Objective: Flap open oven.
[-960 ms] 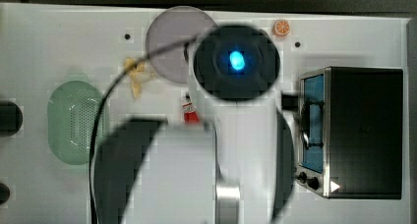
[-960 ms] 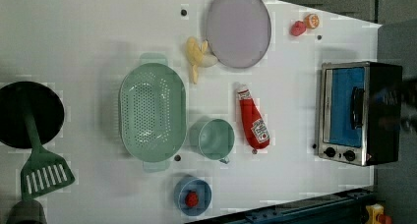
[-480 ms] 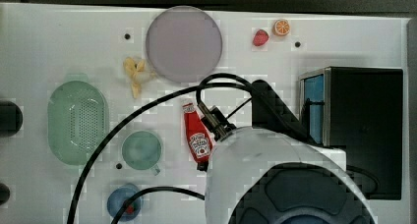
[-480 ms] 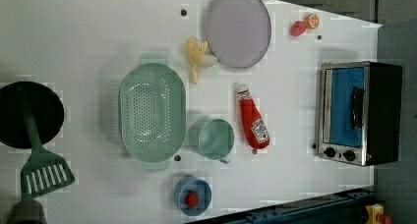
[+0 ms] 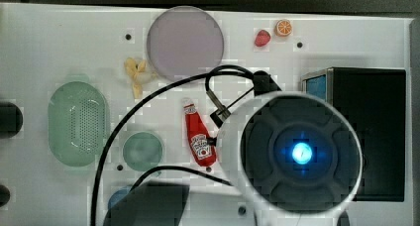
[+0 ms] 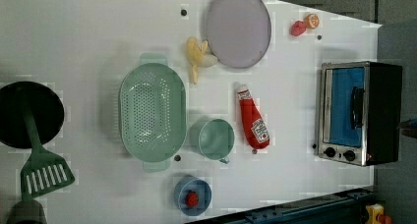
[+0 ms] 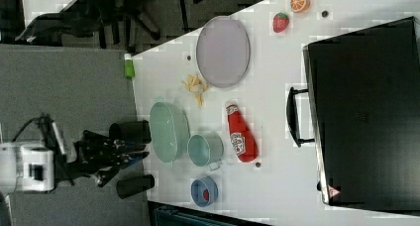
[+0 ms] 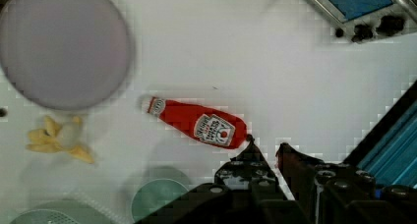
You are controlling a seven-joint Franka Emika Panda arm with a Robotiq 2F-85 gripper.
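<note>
The oven (image 6: 359, 113) stands at the left view's right, black with a silver front frame. Its blue glass door is shut and the dark bar handle (image 6: 357, 107) lies flat against it. In the right view the oven (image 7: 366, 117) shows its black top, with the handle (image 7: 292, 117) sticking out toward the table. My arm's round body (image 5: 297, 151) covers most of the oven's front in the top view. In the wrist view my gripper (image 8: 265, 146) hangs over bare table by the ketchup bottle (image 8: 199, 126), well short of the oven (image 8: 354, 3). Its fingertips stand a narrow gap apart, holding nothing.
A ketchup bottle (image 6: 253, 121), mint cup (image 6: 216, 139), green colander (image 6: 152, 111), purple plate (image 6: 238, 27) and banana (image 6: 196, 57) lie on the white table. A blue bowl (image 6: 193, 197), strawberry (image 6: 298, 27), black pan (image 6: 29, 116) and green spatula (image 6: 42, 170) sit toward the edges.
In the top view my arm has swung from over the table's middle to in front of the oven. The things on the table and the oven door have not moved.
</note>
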